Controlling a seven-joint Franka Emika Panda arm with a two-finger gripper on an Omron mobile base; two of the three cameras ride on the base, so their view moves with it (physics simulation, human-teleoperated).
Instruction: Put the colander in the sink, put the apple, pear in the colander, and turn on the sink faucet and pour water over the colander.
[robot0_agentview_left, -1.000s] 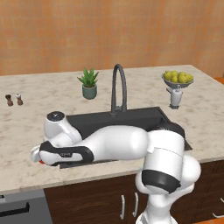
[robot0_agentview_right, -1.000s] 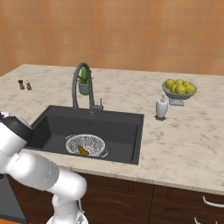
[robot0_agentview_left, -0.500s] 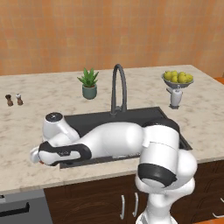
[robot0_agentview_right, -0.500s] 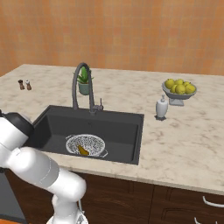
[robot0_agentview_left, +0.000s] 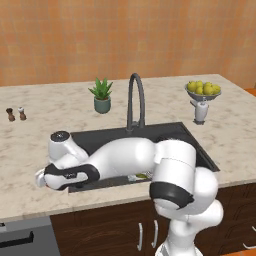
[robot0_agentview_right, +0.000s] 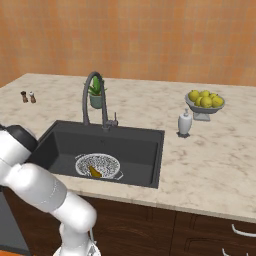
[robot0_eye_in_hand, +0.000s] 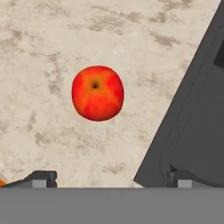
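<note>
Red against the pale marble counter (robot0_eye_in_hand: 52, 43), the apple (robot0_eye_in_hand: 97, 92) lies alone beside the sink (robot0_agentview_right: 140, 147), just off the basin's dark rim and clear of it, seen stem-dimple up in the hand view. The gripper (robot0_eye_in_hand: 111, 177) hangs above it with its jaws spread wide and nothing between them; its two fingertips (robot0_eye_in_hand: 43, 177) stand apart, with the apple ahead of the gap and not yet between them.

Inside the sink, the colander (robot0_agentview_right: 99, 165) already sits on the basin floor toward the front wall, and the pear (robot0_agentview_right: 94, 172) rests in it. The sink faucet (robot0_agentview_right: 93, 97) rises from the counter behind the sink, its spout arching forward over the basin; no water shows.

So the step in hand looks like fetching the apple, the last fruit still outside the sink. The next move calls for bringing the hand forward and down until the apple sits squarely between the jaws, then closing on its widest part. A round fruit may roll if one finger meets it first, so centring matters. After that come the carry across the sink rim to the colander, the release beside the pear, and then the faucet.
</note>
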